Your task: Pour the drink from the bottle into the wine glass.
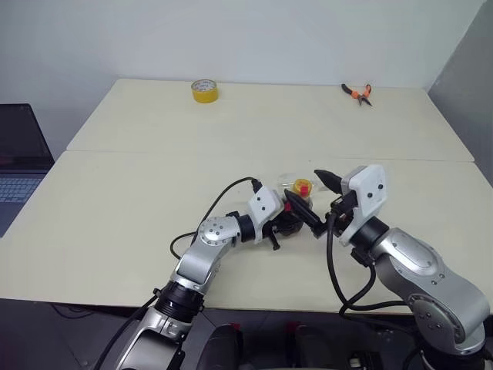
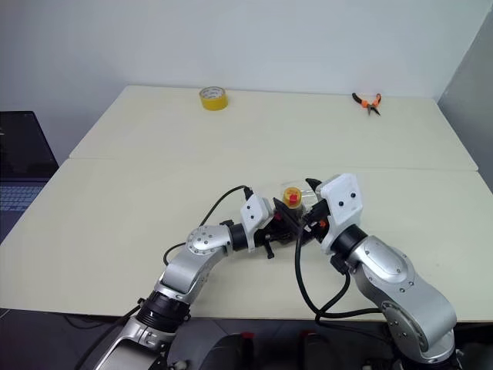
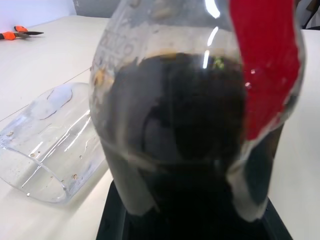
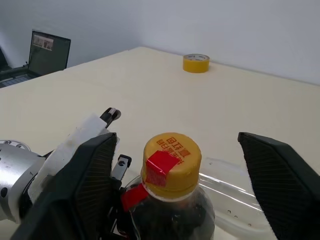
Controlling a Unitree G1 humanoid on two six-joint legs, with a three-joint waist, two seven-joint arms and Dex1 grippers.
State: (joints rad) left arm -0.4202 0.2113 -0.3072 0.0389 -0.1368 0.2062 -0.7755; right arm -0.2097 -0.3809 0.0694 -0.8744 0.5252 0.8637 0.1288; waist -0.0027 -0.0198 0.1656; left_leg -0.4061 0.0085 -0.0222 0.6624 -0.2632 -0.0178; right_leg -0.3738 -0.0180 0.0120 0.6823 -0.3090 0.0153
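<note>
The left gripper [image 2: 286,223] was clamped on the bottle [image 4: 172,210], holding it upright above the surface [image 1: 154,177], apparently so the right gripper [image 4: 185,165], its fingers apart either side of the yellow cap [image 4: 171,162], could unscrew it. The wine glass [image 3: 47,145] lay on its side just beside the bottle, so pouring the drink [image 3: 185,130] could not begin.

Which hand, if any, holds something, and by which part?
The left hand grips the bottle around its body; the right hand straddles the cap, open, holding nothing.

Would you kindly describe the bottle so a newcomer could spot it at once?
On the near half of the cream table, between the two grippers, stands the bottle. It is clear, holds dark drink and has a yellow cap; the glass beside it lies empty.
</note>
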